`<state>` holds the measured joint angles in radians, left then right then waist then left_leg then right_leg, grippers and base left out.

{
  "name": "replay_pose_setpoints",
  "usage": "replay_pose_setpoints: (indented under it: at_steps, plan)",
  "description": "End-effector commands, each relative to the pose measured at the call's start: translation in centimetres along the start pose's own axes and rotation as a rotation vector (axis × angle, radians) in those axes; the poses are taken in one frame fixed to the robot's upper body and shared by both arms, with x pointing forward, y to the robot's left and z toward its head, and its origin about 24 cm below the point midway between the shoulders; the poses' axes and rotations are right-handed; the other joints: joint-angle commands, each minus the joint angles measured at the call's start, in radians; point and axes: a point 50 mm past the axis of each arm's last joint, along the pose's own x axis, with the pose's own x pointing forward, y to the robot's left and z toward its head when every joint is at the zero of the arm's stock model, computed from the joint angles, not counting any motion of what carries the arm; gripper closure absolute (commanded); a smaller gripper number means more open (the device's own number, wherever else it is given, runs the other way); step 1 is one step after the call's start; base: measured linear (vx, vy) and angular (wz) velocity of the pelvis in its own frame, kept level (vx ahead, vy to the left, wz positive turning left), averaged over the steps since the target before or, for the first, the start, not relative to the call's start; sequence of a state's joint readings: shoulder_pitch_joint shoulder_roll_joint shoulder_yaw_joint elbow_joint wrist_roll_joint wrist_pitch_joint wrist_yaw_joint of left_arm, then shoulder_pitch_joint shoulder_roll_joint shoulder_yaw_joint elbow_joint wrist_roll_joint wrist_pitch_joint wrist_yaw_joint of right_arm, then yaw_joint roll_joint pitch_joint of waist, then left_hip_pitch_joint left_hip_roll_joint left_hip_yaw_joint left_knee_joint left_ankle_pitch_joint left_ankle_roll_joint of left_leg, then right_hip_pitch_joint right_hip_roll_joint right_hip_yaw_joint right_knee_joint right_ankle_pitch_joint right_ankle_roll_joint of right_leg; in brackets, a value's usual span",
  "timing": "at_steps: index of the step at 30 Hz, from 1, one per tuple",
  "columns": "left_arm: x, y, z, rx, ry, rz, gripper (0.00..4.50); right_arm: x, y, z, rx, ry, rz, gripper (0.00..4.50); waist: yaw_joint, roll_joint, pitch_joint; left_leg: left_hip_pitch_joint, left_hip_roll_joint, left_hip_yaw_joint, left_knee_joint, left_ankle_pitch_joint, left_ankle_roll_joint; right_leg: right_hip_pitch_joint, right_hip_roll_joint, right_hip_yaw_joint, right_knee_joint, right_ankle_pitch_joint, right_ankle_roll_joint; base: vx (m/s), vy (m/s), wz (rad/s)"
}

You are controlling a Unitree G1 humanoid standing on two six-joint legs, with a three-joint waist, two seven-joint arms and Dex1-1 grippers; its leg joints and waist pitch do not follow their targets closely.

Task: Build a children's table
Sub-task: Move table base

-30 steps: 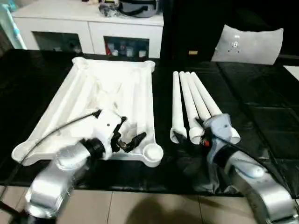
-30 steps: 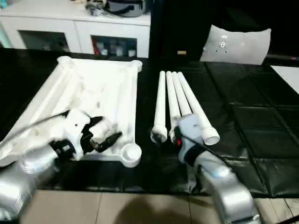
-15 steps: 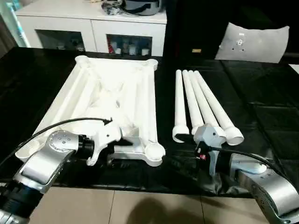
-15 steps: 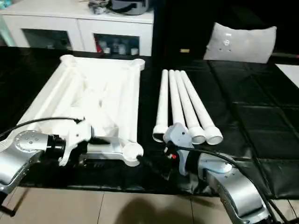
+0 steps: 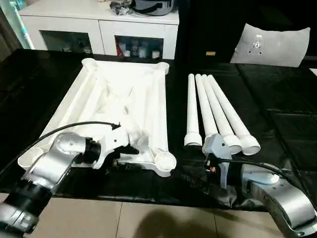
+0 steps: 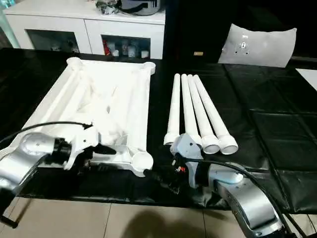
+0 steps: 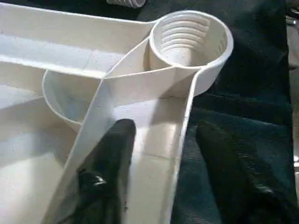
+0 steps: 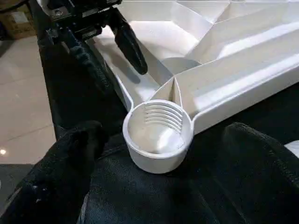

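The children's table top [image 5: 124, 99] lies upside down on the black cover, ribs up, with round sockets at its corners. Four white legs [image 5: 213, 109] lie side by side to its right. My left gripper [image 7: 163, 128] is open at the top's near rim. One finger [image 7: 114, 154] is inside the rim wall and the other [image 7: 219, 158] is outside on the cover. My right gripper [image 8: 161, 135] is open, low on the cover in front of the near right corner socket [image 8: 158, 130], with a finger to each side of it and nothing held.
A white cabinet [image 5: 99, 25] with shelves stands behind the table. A flat white board [image 5: 275, 44] leans at the back right. The black cover's front edge runs beneath my forearms, with tiled floor [image 5: 148, 218] below. A black cable [image 5: 74, 130] loops over my left arm.
My left gripper has dropped from above the top to its near rim, and its jaws have narrowed around the wall. My right gripper has moved from the leg ends toward the near right socket.
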<state>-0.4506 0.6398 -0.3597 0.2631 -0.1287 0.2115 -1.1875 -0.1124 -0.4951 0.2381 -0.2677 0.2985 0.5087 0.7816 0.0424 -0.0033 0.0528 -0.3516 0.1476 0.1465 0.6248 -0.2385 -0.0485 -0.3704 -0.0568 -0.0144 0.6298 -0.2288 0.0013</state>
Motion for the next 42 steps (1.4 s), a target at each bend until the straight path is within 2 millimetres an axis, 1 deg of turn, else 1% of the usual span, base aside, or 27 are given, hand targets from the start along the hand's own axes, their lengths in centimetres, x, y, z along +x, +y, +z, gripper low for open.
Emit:
replay_pose_setpoints:
  at_steps: [1,3,4,5,6,7,8,9,10,11,14,15,16,20,21,22,23,24,26,27,29,32,34,35,38,40,42]
  plan:
    - [0.2,0.2,0.2,0.021,0.009,-0.017,2.34,-0.1,0.0,0.1,-0.016,0.003,-0.006,0.00,0.004,0.011,-0.051,0.004,0.072,-0.019,-0.093,-0.107,0.007,0.037,-0.086,0.043,-0.064,-0.012,-0.268,0.000,0.000,0.00]
    - [0.2,0.2,0.2,0.017,0.011,-0.033,2.49,-0.1,0.1,0.1,-0.013,0.001,0.000,0.00,0.006,0.011,-0.052,0.004,0.072,-0.019,-0.093,-0.107,0.007,0.037,-0.086,0.043,-0.064,-0.012,-0.270,0.000,0.000,0.00]
    - [0.3,0.2,0.2,0.017,0.013,-0.041,2.49,-0.1,0.1,0.1,-0.012,-0.001,0.003,0.00,0.006,0.012,-0.052,0.004,0.073,-0.019,-0.094,-0.104,0.006,0.037,-0.086,0.043,-0.063,-0.006,-0.272,0.000,0.000,0.00]
    - [0.3,0.2,0.2,0.014,0.014,-0.052,2.58,-0.2,0.1,0.1,-0.013,-0.004,0.005,0.00,0.006,0.017,-0.052,0.004,0.073,-0.019,-0.094,-0.104,0.005,0.037,-0.086,0.043,-0.062,-0.002,-0.274,0.000,0.000,0.00]
    - [0.4,0.2,0.2,0.013,0.015,-0.057,2.80,-0.2,0.1,0.1,-0.014,-0.004,0.007,0.00,0.006,0.014,-0.052,0.005,0.073,-0.018,-0.094,-0.104,0.007,0.036,-0.085,0.042,-0.063,0.004,-0.276,0.000,0.000,0.00]
    - [0.4,0.3,0.1,0.009,0.023,-0.063,2.80,-0.2,0.1,0.1,-0.014,-0.006,0.010,0.00,0.006,0.018,-0.052,0.005,0.073,-0.018,-0.094,-0.110,0.005,0.037,-0.085,0.042,-0.064,0.006,-0.279,0.000,0.000,0.00]
    - [0.5,0.4,-0.1,0.007,0.032,-0.064,2.86,-0.2,0.1,0.1,-0.013,-0.007,0.010,0.00,0.006,0.016,-0.052,0.005,0.073,-0.018,-0.093,-0.110,0.005,0.037,-0.085,0.043,-0.063,0.008,-0.280,0.000,0.000,0.00]
    - [0.5,0.4,-0.1,0.007,0.032,-0.064,2.89,-0.2,0.1,0.1,-0.013,-0.007,0.010,0.00,0.007,0.016,-0.053,0.005,0.073,-0.018,-0.093,-0.107,0.006,0.037,-0.086,0.042,-0.062,0.013,-0.281,0.000,0.000,0.00]
    - [0.5,0.4,-0.2,0.006,0.038,-0.064,3.06,-0.3,0.1,0.1,-0.012,-0.009,0.011,0.00,0.007,0.019,-0.053,0.005,0.074,-0.018,-0.093,-0.103,0.007,0.038,-0.086,0.043,-0.062,0.023,-0.283,0.000,0.000,0.00]
    - [0.5,0.5,-0.2,0.005,0.042,-0.063,3.06,-0.3,0.1,0.2,-0.012,-0.010,0.012,0.00,0.007,0.019,-0.053,0.004,0.073,-0.018,-0.093,-0.101,0.008,0.038,-0.086,0.043,-0.061,0.027,-0.284,0.000,0.000,0.00]
    - [0.6,0.5,-0.4,-0.014,0.049,-0.071,3.38,-0.3,0.3,0.1,-0.011,-0.007,0.021,0.00,0.008,0.020,-0.052,0.006,0.075,-0.018,-0.094,-0.107,0.008,0.038,-0.086,0.043,-0.062,0.022,-0.288,0.000,0.000,0.00]
    - [0.6,0.5,-0.4,-0.014,0.049,-0.071,3.38,-0.3,0.3,0.1,-0.011,-0.007,0.021,0.00,0.008,0.020,-0.052,0.006,0.075,-0.018,-0.094,-0.107,0.008,0.038,-0.086,0.043,-0.062,0.022,-0.288,0.000,0.000,0.00]
    - [0.6,0.4,-0.6,-0.020,0.058,-0.070,3.50,-0.3,0.3,0.1,-0.013,-0.004,0.023,0.00,0.009,0.021,-0.051,0.006,0.075,-0.018,-0.095,-0.113,0.006,0.037,-0.087,0.043,-0.062,0.017,-0.290,0.000,0.000,0.00]
    - [0.6,0.7,-0.7,-0.036,0.049,-0.049,3.83,-0.3,0.3,0.1,-0.015,-0.008,0.022,0.00,0.010,0.019,-0.050,0.006,0.076,-0.018,-0.095,-0.118,0.004,0.037,-0.087,0.044,-0.064,0.003,-0.287,0.000,0.000,0.00]
    - [0.6,0.8,-0.7,-0.040,0.044,-0.036,3.83,-0.3,0.3,0.1,-0.016,-0.009,0.020,0.00,0.011,0.020,-0.050,0.006,0.076,-0.018,-0.095,-0.119,0.003,0.037,-0.087,0.044,-0.064,-0.003,-0.287,0.000,0.000,0.00]
    - [0.5,1.0,-0.7,-0.049,0.037,-0.016,3.92,-0.3,0.2,0.2,-0.019,-0.010,0.016,0.00,0.011,0.020,-0.050,0.006,0.076,-0.017,-0.095,-0.121,0.002,0.037,-0.087,0.044,-0.065,-0.006,-0.286,0.000,0.000,0.00]
    - [0.4,1.2,-0.7,-0.051,0.033,0.005,4.00,-0.3,0.1,0.2,-0.020,-0.011,0.012,0.00,0.011,0.015,-0.050,0.005,0.076,-0.017,-0.095,-0.119,0.003,0.038,-0.088,0.044,-0.065,-0.007,-0.285,0.000,0.000,0.00]
    - [0.4,1.2,-0.7,-0.051,0.033,0.005,4.06,-0.3,0.1,0.2,-0.020,-0.011,0.012,0.00,0.012,0.018,-0.049,0.005,0.077,-0.017,-0.096,-0.120,0.004,0.037,-0.089,0.045,-0.065,-0.014,-0.284,0.000,0.000,0.00]
    - [0.3,1.3,-0.7,-0.055,0.032,0.024,4.21,-0.3,0.1,0.2,-0.022,-0.012,0.007,0.00,0.013,0.017,-0.049,0.005,0.076,-0.017,-0.096,-0.123,0.003,0.037,-0.088,0.045,-0.067,-0.024,-0.281,0.000,0.000,0.00]
    - [0.3,1.3,-0.7,-0.057,0.032,0.029,4.21,-0.3,0.0,0.2,-0.023,-0.012,0.006,0.00,0.012,0.016,-0.050,0.002,0.076,-0.018,-0.096,-0.115,0.002,0.039,-0.088,0.044,-0.064,-0.015,-0.279,0.000,0.000,0.00]
    - [-0.1,1.4,-1.0,-0.066,0.037,0.054,4.30,-0.3,-0.3,0.2,-0.030,-0.007,-0.008,0.00,0.006,0.016,-0.051,0.000,0.075,-0.019,-0.095,-0.107,0.003,0.041,-0.088,0.044,-0.063,-0.001,-0.279,0.000,0.000,0.00]
    - [-0.1,1.5,-1.1,-0.063,0.032,0.063,4.48,-0.3,-0.5,0.4,-0.034,-0.013,-0.020,0.00,-0.004,0.016,-0.053,-0.003,0.073,-0.018,-0.091,-0.073,0.017,0.044,-0.088,0.043,-0.061,0.050,-0.287,0.000,0.000,0.00]
    - [-0.2,1.4,-1.3,-0.060,0.038,0.059,4.48,-0.3,-0.7,0.6,-0.034,-0.016,-0.028,0.00,-0.005,0.016,-0.055,-0.002,0.072,-0.016,-0.088,-0.053,0.030,0.043,-0.086,0.043,-0.059,0.075,-0.294,0.000,0.000,0.00]
    - [-0.2,1.4,-1.4,-0.059,0.043,0.062,4.48,-0.4,-0.8,0.6,-0.038,-0.016,-0.037,0.00,-0.005,0.017,-0.054,-0.001,0.073,-0.016,-0.088,-0.054,0.031,0.042,-0.086,0.043,-0.060,0.075,-0.295,0.000,0.000,0.00]
    - [-0.3,1.5,-1.5,-0.059,0.026,0.081,4.48,-0.3,-1.0,0.7,-0.020,-0.028,-0.053,0.00,-0.004,0.018,-0.052,0.001,0.075,-0.015,-0.091,-0.079,0.027,0.040,-0.085,0.042,-0.062,0.040,-0.296,0.000,0.000,0.00]
    - [-0.4,1.5,-1.4,-0.053,0.004,0.089,4.48,-0.2,-1.4,1.1,-0.001,-0.069,-0.094,0.00,-0.005,0.012,-0.052,0.001,0.076,-0.014,-0.092,-0.090,0.022,0.039,-0.086,0.043,-0.063,0.019,-0.296,0.000,0.000,0.00]
    - [-0.4,1.5,-1.3,-0.056,-0.011,0.093,4.48,-0.1,-1.9,1.5,-0.007,-0.095,-0.137,0.00,-0.006,0.015,-0.052,0.002,0.075,-0.014,-0.093,-0.084,0.017,0.037,-0.087,0.043,-0.062,0.014,-0.295,0.000,0.000,0.00]
